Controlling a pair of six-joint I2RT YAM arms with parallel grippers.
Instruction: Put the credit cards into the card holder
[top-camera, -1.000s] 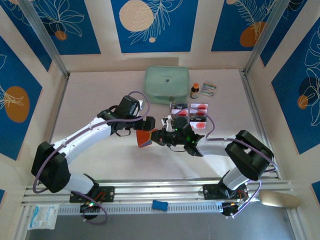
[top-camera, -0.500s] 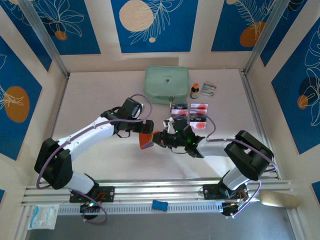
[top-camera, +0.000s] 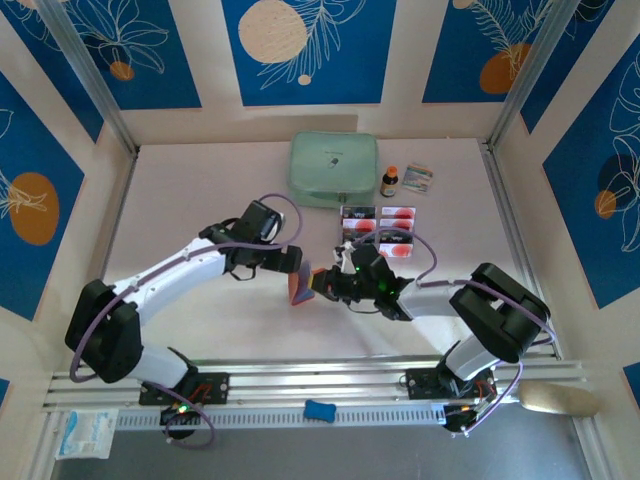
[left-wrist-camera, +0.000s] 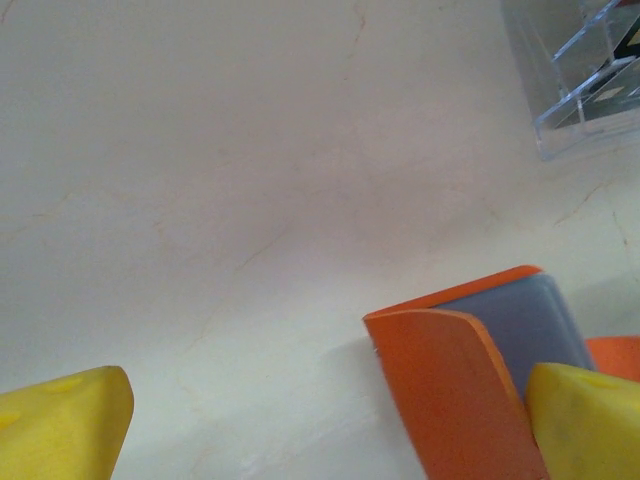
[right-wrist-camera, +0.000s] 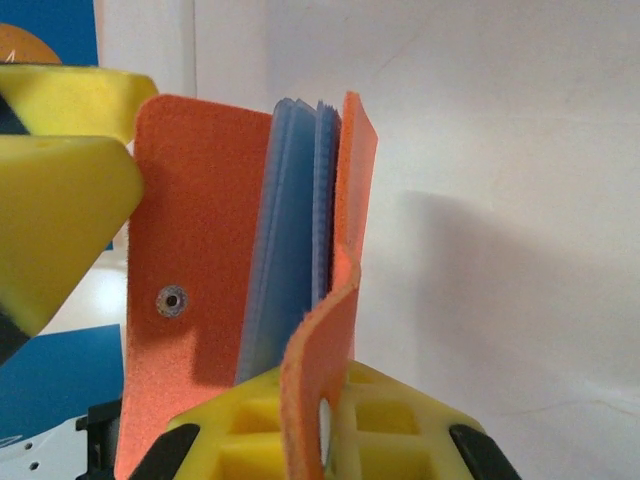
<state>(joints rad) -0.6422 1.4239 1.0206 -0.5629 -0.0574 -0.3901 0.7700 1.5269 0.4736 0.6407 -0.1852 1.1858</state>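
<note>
The orange card holder (top-camera: 301, 285) is held up over mid-table, its grey-blue inner pockets (right-wrist-camera: 290, 230) fanned open and its snap button (right-wrist-camera: 172, 298) facing the right wrist camera. My right gripper (right-wrist-camera: 325, 400) is shut on one orange flap of the card holder (right-wrist-camera: 195, 230). My left gripper (top-camera: 291, 262) is open just left of and behind it, the holder (left-wrist-camera: 455, 395) lying against the right fingertip (left-wrist-camera: 585, 420). The credit cards (top-camera: 380, 226), dark ones and pale ones with red dots, sit in the clear tray behind the right gripper (top-camera: 322, 282).
A mint-green zip case (top-camera: 333, 170) lies at the back, with a small brown bottle (top-camera: 390, 181) and a printed packet (top-camera: 419, 178) to its right. The clear tray's corner (left-wrist-camera: 570, 90) shows in the left wrist view. A blue object (top-camera: 319, 409) rests on the front rail.
The card holder has turned a little, showing more of its grey-blue pockets, still in the right gripper. The left gripper drew back slightly to the left and stayed open.
</note>
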